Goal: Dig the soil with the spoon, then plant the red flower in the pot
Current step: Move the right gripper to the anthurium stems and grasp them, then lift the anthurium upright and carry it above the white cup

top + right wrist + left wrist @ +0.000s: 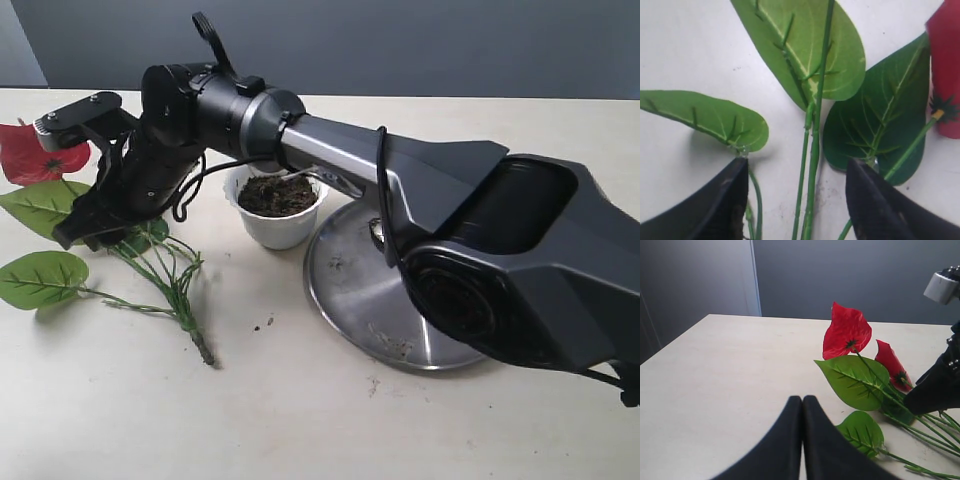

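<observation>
Nearest to the viewer, the right arm's bulky dark housing crosses over a round steel plate lying on the pale desk. A few dark crumbs are scattered on the desk between the plate and the stems. Just beyond the plate's left edge stands the white pot, upright and filled with dark soil; the spoon lies on the plate, mostly hidden behind the arm. Further left, the red flower lies flat on the desk, stems pointing toward the viewer, blooms at the far left edge. The right claw is low over the stems (its fingers apart, the green stalks between them, not clamped). The left claw has its fingers pressed together, holding nothing, near the leaves.
</observation>
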Robot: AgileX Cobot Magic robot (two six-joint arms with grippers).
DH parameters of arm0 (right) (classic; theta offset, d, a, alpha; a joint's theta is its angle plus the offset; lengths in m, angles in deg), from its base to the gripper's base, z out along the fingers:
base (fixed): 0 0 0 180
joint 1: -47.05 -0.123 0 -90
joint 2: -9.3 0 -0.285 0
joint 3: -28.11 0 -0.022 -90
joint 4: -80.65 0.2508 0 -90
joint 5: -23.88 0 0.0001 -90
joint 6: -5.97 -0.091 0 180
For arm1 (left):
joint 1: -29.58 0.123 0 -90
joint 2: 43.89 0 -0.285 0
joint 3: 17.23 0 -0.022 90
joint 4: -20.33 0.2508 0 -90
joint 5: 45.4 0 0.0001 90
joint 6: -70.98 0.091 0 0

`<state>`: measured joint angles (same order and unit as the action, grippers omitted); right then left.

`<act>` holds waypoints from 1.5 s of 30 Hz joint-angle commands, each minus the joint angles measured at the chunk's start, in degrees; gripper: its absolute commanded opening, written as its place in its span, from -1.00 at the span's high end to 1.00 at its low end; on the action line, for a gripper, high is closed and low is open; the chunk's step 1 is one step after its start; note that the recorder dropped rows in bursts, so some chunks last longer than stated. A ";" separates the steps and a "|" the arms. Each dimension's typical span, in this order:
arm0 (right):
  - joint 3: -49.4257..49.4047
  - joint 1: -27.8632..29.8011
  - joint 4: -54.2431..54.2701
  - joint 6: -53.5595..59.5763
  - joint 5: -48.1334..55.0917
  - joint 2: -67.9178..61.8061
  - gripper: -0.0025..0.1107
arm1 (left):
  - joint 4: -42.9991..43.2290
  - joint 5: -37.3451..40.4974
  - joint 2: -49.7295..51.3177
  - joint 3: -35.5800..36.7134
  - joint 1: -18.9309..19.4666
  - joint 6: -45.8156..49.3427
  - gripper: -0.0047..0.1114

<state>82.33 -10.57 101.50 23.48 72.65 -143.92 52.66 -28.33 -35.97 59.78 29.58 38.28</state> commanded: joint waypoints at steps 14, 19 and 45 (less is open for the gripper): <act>0.48 -0.09 0.73 0.49 -0.94 -2.98 -0.03 | 0.11 -0.52 -0.13 0.21 0.02 -0.14 0.91; 0.48 -0.09 0.89 0.49 -1.15 -3.10 0.19 | 0.11 -0.52 -0.13 0.21 0.02 -0.14 0.91; 0.48 -0.09 6.10 3.58 -11.42 14.21 0.97 | 0.11 -0.52 -0.13 0.21 0.02 -0.14 0.91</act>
<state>82.35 -10.80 107.72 26.47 63.84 -131.88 52.66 -28.33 -35.97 59.78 29.58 38.28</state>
